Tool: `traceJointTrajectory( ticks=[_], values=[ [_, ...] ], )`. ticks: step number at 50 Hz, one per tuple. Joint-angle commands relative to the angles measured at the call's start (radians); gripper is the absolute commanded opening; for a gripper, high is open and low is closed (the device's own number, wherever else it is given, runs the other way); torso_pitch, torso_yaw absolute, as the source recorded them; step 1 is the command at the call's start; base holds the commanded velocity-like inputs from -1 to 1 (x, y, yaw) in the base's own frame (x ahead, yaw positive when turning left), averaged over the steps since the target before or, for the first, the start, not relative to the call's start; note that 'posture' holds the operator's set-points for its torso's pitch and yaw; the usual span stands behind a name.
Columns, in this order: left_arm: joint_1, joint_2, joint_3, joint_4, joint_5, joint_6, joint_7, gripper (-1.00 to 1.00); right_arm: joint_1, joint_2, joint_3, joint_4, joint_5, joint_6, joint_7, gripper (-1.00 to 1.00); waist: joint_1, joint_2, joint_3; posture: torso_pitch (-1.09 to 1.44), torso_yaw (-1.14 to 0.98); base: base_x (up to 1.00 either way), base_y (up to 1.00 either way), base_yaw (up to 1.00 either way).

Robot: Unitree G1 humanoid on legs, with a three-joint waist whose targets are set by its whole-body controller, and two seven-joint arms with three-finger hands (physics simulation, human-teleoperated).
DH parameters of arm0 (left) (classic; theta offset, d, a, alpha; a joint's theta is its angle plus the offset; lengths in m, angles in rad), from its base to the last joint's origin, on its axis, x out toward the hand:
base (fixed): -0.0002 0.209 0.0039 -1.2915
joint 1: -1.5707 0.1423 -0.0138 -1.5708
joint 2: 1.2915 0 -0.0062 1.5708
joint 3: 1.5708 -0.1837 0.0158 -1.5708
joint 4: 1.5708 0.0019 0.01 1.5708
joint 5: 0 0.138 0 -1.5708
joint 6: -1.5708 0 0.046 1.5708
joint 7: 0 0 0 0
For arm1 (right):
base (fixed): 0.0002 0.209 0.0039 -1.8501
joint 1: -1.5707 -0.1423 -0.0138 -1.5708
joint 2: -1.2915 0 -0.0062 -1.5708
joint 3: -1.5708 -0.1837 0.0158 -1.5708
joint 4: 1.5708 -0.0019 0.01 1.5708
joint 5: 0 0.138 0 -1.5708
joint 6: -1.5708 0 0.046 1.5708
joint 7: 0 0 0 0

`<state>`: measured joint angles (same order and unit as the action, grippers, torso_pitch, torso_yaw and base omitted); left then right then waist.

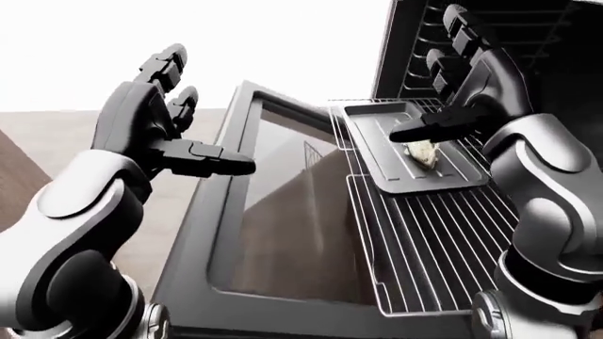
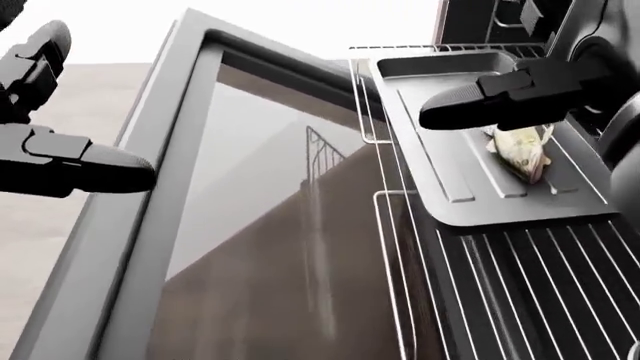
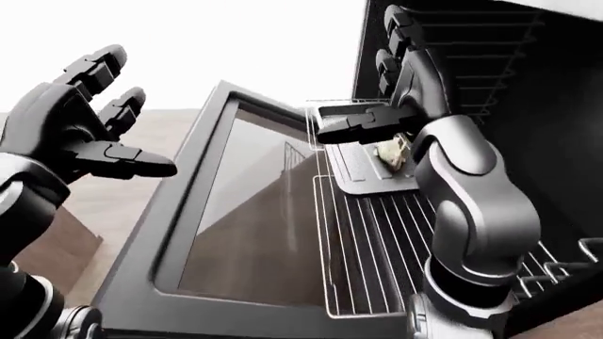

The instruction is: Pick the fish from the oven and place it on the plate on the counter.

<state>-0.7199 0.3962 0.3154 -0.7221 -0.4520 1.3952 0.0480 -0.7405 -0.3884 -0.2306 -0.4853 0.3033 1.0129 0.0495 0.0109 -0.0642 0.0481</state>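
Fish [image 2: 522, 152] on tray [image 2: 470, 187], rack [image 1: 429, 247] pulled out; right robot hand [image 1: 461, 85] open above; left robot hand [image 1: 155, 116] open.

One fish [image 2: 522, 152] lies on one grey tray [image 2: 470, 191], and that tray sits on one wire rack [image 1: 429, 240] drawn out of the oven. One glass oven door [image 1: 273, 212] hangs open left of the tray. Two robot hands show, the left hand [image 1: 155, 123] left of the tray and the right hand [image 1: 466, 88] above it.
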Motion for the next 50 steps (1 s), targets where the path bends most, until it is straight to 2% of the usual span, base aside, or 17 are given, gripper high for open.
traceJointTrajectory(
  ticks=[1,2,4,6,7,9,10,13,16,18,26,27,28,31,37,46,50],
  values=[
    [-0.038,0.021,0.034,-0.021,0.008,-0.026,0.012,1.0,-0.038,-0.012,0.012,-0.01,-0.013,-0.033,0.016,1.0,0.003,0.0,-0.017,0.0,0.0,0.17,0.0,0.0],
    [-0.035,0.023,0.034,-0.018,0.007,-0.035,0.012,1.0,-0.045,-0.015,0.015,-0.007,-0.021,-0.029,0.022,1.0,0.002,0.01,-0.019,0.0,0.0,0.12,0.0,0.0],
    [-0.037,0.028,0.036,-0.017,0.001,-0.042,0.011,1.0,-0.065,-0.023,0.015,0.004,-0.032,-0.018,0.035,1.0,-0.002,0.019,-0.001,0.0,0.0,0.0,0.0,0.0],
    [-0.037,0.027,0.044,-0.024,-0.011,-0.039,0.014,1.0,-0.066,-0.029,0.023,0.02,-0.053,-0.027,0.053,1.0,-0.007,0.039,0.006,0.0,0.0,0.0,0.0,0.0],
    [-0.033,0.032,0.042,-0.022,-0.012,-0.045,0.015,1.0,-0.071,-0.034,0.022,0.025,-0.062,-0.02,0.062,1.0,-0.007,0.061,0.001,0.0,0.0,0.0,0.0,0.0],
    [-0.04,0.038,0.044,-0.022,-0.02,-0.039,0.019,1.0,-0.079,-0.041,0.026,0.037,-0.086,-0.007,0.073,1.0,-0.013,0.11,-0.024,0.0,0.0,0.0,0.0,0.0],
    [-0.052,0.041,0.049,-0.031,-0.029,-0.017,0.024,1.0,-0.084,-0.043,0.028,0.044,-0.096,-0.004,0.083,1.0,-0.007,0.083,-0.002,0.0,0.0,0.0,0.0,0.0],
    [-0.054,0.046,0.053,-0.032,-0.04,-0.014,0.027,1.0,-0.099,-0.054,0.03,0.083,-0.134,-0.01,0.111,1.0,-0.002,0.089,-0.016,0.0,0.0,0.0,0.0,0.0],
    [-0.054,0.043,0.059,-0.04,-0.056,-0.009,0.033,1.0,-0.105,-0.056,0.03,0.099,-0.165,-0.007,0.131,1.0,-0.004,0.07,-0.019,0.0,0.0,0.0,0.0,0.0],
    [-0.055,0.045,0.061,-0.04,-0.066,-0.009,0.037,1.0,-0.112,-0.059,0.031,0.117,-0.186,-0.013,0.144,1.0,-0.004,0.065,-0.016,0.0,0.0,0.0,0.0,0.0],
    [-0.057,0.052,0.075,-0.038,-0.114,0.0,0.061,1.0,-0.174,-0.064,0.045,0.243,-0.262,-0.049,0.186,1.0,-0.013,0.063,-0.015,0.0,0.0,0.0,0.0,0.0],
    [-0.062,0.06,0.074,-0.031,-0.117,-0.004,0.062,1.0,-0.181,-0.067,0.044,0.271,-0.273,-0.064,0.191,1.0,-0.014,0.063,-0.014,0.0,0.0,0.0,0.0,0.0],
    [-0.134,0.113,0.057,0.052,-0.111,-0.006,0.049,1.0,-0.168,-0.077,0.059,0.346,-0.304,-0.119,0.197,1.0,-0.015,0.064,-0.013,0.01,0.0,0.0,0.0,0.0],
    [-0.182,0.144,0.036,0.111,-0.104,-0.013,0.043,1.0,-0.175,-0.076,0.068,0.408,-0.357,-0.15,0.214,1.0,-0.015,0.061,-0.01,0.01,0.0,0.0,0.0,0.0],
    [-0.222,0.162,0.036,0.124,-0.11,0.007,0.041,1.0,-0.187,-0.072,0.083,0.476,-0.459,-0.171,0.254,1.0,-0.016,0.064,-0.005,0.03,0.0,0.0,0.0,0.0],
    [-0.213,0.159,0.027,0.114,-0.103,0.004,0.038,1.0,-0.171,-0.085,0.093,0.52,-0.612,-0.199,0.326,1.0,-0.014,0.064,0.001,0.05,0.0,0.0,0.0,0.0],
    [-0.215,0.157,0.025,0.107,-0.099,0.007,0.033,1.0,-0.171,-0.095,0.069,0.588,-0.653,-0.239,0.334,1.0,-0.013,0.062,0.002,0.06,0.0,0.0,0.0,0.0]
  ],
)
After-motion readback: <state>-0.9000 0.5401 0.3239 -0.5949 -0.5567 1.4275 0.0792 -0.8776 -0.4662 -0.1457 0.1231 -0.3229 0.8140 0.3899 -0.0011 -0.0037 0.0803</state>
